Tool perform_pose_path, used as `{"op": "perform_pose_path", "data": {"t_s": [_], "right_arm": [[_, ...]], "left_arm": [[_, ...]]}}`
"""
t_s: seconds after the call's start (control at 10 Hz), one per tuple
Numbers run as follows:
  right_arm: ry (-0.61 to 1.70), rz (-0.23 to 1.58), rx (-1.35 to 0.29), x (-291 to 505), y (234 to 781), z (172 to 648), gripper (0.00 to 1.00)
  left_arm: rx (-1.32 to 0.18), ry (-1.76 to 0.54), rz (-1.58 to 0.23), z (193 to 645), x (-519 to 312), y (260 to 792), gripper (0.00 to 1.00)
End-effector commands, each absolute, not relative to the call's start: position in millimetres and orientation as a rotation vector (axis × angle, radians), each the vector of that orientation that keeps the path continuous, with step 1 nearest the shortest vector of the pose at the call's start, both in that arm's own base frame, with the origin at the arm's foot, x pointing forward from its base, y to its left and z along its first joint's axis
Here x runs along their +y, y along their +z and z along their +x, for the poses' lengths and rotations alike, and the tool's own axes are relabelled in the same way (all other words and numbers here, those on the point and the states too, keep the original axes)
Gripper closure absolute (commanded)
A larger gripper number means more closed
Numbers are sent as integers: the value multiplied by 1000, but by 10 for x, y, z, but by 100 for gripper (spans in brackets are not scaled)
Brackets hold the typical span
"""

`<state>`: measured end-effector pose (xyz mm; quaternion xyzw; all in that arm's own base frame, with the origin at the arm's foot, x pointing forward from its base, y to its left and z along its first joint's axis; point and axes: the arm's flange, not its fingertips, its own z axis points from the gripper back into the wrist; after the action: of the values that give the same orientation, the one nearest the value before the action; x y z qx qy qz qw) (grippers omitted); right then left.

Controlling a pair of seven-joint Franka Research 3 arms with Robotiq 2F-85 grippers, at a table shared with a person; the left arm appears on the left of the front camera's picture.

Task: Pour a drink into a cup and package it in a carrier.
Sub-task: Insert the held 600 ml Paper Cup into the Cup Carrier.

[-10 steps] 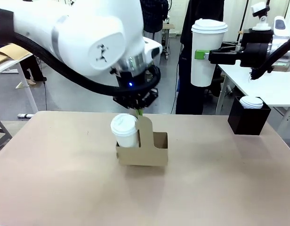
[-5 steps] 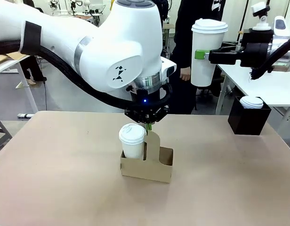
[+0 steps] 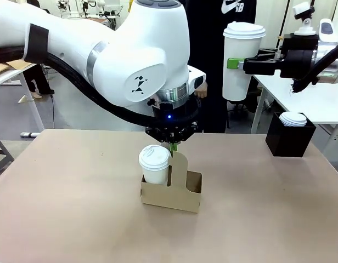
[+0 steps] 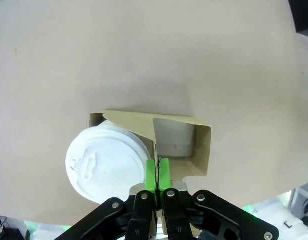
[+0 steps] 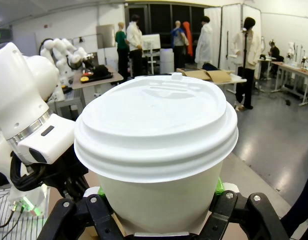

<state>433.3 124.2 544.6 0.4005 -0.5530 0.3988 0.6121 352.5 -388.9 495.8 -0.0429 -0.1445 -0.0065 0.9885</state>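
Observation:
The brown cardboard carrier stands on the table, mid-way across. My left gripper is shut on the top of its upright centre handle, and the left wrist view shows the green pads of that gripper pinching the cardboard. A short white lidded cup sits in the carrier's left hole; the other hole is open. High at the right, my right gripper is shut on the tall white cup, which has a white lid. The drink is out of view.
A black open-topped box holding white lids stands at the table's far right. A person in dark clothes stands behind the far edge. Bare tabletop lies left of and in front of the carrier.
My left arm lowered the carrier with the short cup onto the table, to the right and nearer, then held still. The person was already behind the table. The right arm has not moved.

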Motion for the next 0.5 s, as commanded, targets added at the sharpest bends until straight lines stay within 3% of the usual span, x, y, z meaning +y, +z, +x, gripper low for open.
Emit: {"op": "perform_pose_path", "data": {"t_s": [0.0, 0.1, 0.2, 0.3, 0.4], "right_arm": [[922, 906, -1286, 1265, 5476, 4338, 20], [922, 906, -1286, 1265, 5476, 4338, 20], [922, 906, -1286, 1265, 5476, 4338, 20], [920, 924, -1276, 1242, 5446, 4333, 20], [959, 976, -1236, 1210, 5380, 4380, 20]], "left_arm": [[-289, -24, -84, 3524, -3865, 4946, 98], [-290, -13, -86, 3525, -3889, 4958, 38], [-283, -18, -95, 3517, -3844, 4976, 38], [-285, -17, -101, 3503, -3822, 5038, 0], [-284, -33, -110, 3476, -3806, 5134, 34]]}}
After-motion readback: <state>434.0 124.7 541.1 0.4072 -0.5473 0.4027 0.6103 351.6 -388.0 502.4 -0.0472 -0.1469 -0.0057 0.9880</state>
